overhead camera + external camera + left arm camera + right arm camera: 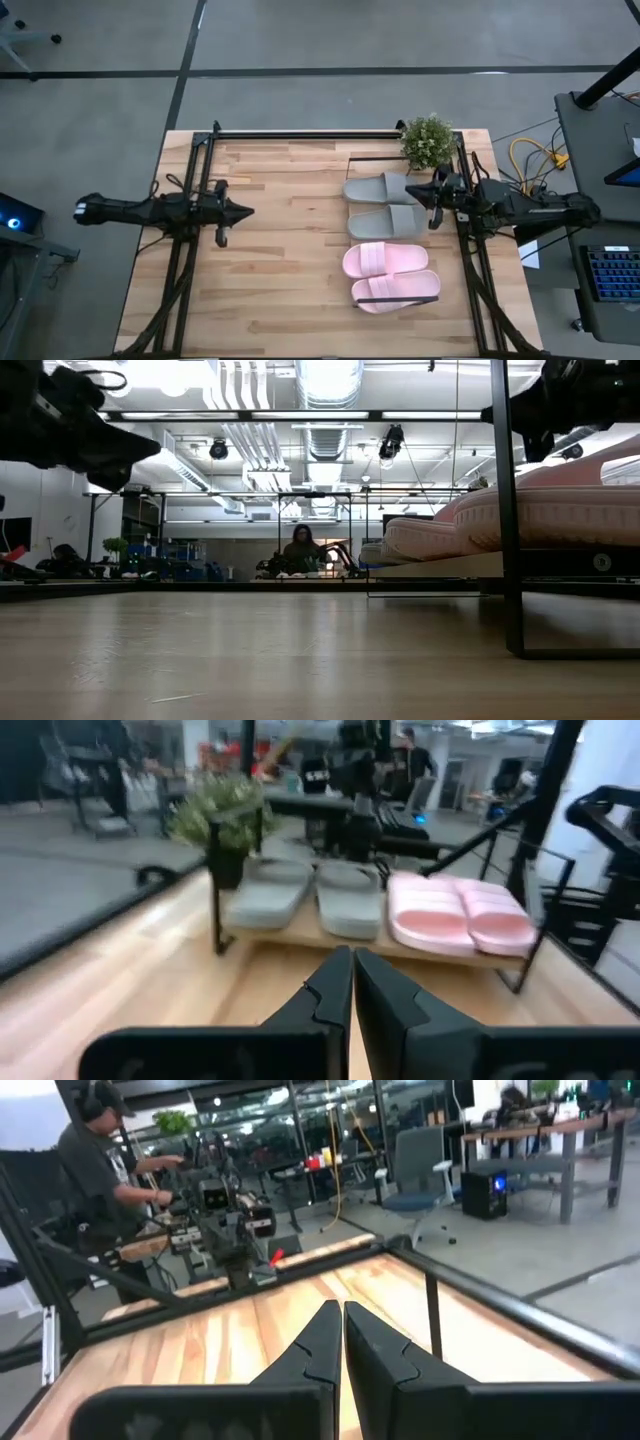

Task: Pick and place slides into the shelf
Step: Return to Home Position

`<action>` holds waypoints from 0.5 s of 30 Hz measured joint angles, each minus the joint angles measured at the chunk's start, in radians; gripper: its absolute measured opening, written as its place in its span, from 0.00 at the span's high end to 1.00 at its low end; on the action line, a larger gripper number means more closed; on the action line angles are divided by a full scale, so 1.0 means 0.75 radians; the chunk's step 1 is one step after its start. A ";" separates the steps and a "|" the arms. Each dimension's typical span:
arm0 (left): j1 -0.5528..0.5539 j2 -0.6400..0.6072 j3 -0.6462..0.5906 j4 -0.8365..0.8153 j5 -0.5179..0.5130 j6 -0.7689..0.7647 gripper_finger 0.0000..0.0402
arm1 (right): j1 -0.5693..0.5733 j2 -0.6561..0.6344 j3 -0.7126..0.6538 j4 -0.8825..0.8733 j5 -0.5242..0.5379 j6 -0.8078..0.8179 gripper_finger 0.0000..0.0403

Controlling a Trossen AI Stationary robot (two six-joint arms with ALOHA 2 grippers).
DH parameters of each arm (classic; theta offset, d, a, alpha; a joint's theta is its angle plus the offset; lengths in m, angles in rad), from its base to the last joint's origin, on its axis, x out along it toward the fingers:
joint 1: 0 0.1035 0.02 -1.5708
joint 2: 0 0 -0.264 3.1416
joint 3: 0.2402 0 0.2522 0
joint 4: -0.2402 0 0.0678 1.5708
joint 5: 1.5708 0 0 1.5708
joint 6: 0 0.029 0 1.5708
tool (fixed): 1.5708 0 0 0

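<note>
On the shelf [300, 933], at the right side of the surface [290, 260], all four slides are lying side by side. The grey-green pair [386, 222] is sitting nearest the potted plant [427, 140], and the pink pair [385, 262] is just beside it. The right hand [342, 1320] is hanging by the grey-green pair's outer end, fingers pressed together and holding nothing. The left hand [248, 210] is hovering above the surface's left half, likewise pinched closed and empty.

Pink slides [570, 515] partly beyond the low view's right edge
</note>
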State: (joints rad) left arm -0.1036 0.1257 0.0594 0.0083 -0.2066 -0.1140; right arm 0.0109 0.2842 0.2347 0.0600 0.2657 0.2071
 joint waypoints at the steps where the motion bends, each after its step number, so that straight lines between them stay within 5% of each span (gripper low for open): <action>1: -0.018 -0.028 -0.001 -0.017 -0.040 0.022 1.00 | 0.000 0.014 0.004 0.025 0.000 -0.015 0.98; 7: -0.058 -0.133 -0.036 -0.011 -0.161 0.021 1.00 | 0.000 0.079 0.009 0.138 -0.004 -0.136 0.98; 15: -0.057 -0.109 -0.045 0.013 -0.119 0.022 1.00 | 0.000 0.096 0.008 0.122 -0.088 -0.183 0.98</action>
State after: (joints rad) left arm -0.1463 0.0437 0.0260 0.0181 -0.2958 -0.0978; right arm 0.0109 0.3565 0.2409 0.1513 0.1994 0.0700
